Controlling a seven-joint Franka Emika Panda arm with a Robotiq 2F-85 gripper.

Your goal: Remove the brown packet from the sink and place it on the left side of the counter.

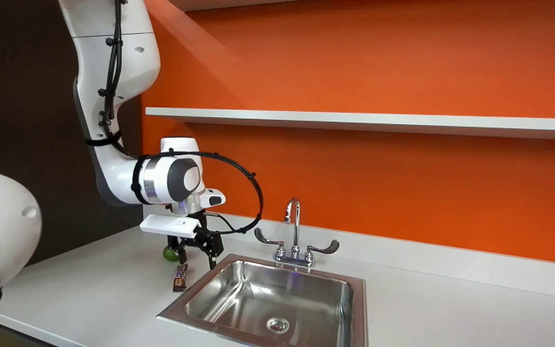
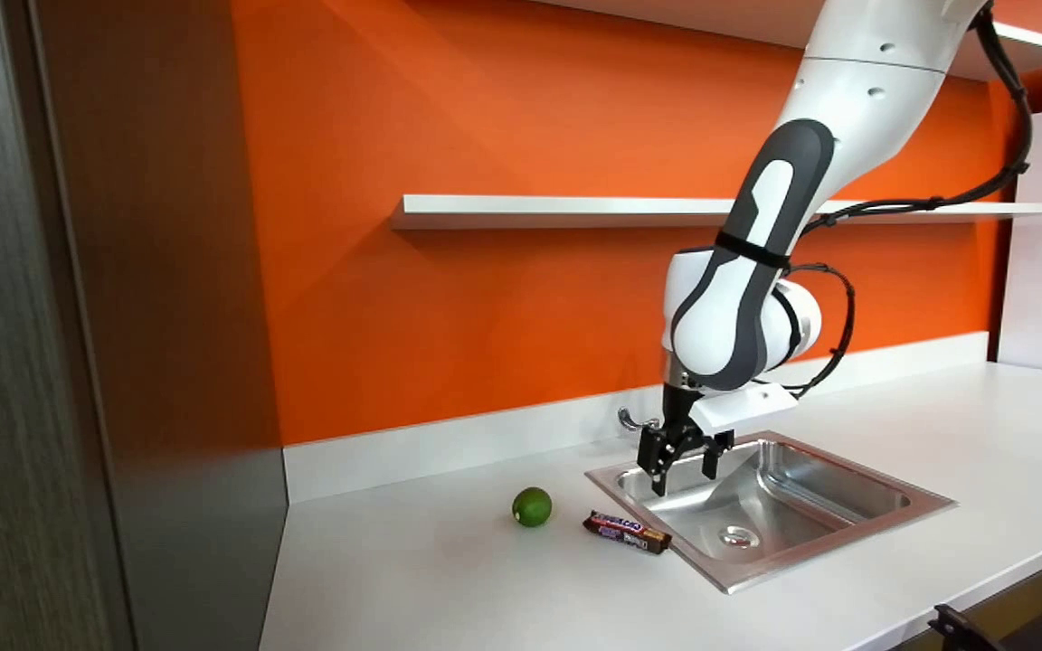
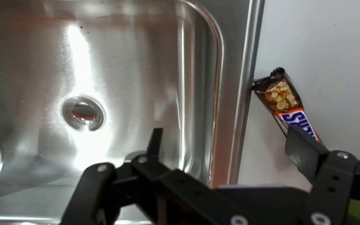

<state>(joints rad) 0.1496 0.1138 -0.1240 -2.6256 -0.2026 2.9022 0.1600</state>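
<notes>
The packet [image 3: 282, 97] lies on the counter [image 3: 336, 59] just beside the sink [image 3: 233, 62], one corner right at its edge; whether they touch, I cannot tell. Glossy and dark brown, with a crinkled end, it shows a picture of nuts, then blue letters on white edged in red. The gripper [image 3: 225, 137] hangs above, spread wide, holding nothing.
</notes>
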